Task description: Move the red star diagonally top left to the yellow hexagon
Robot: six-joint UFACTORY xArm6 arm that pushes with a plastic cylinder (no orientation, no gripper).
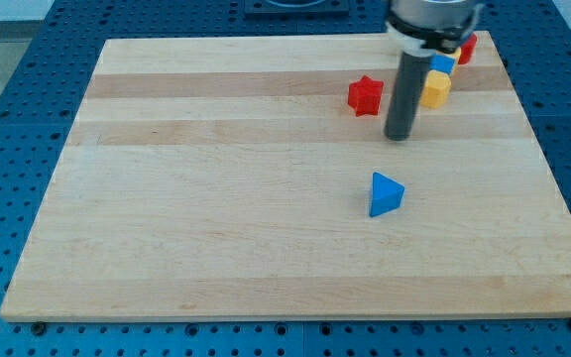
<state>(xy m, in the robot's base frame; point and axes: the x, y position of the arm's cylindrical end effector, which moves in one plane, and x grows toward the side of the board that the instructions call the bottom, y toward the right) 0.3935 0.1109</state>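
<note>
One tip only, no pincer to open or close: my tip (399, 136) rests on the board (216, 218), just right of and below the red star (365, 95), touching nothing. The star lies left of the yellow hexagon (436, 89), near it but apart. Judged so, the star needs nudging up to sit top-left; a blue pyramid (385, 194) lies clear below.

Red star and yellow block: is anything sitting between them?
Yes. In the camera view, the dark rod stands between the red star and the yellow hexagon, my tip just below that line.
</note>
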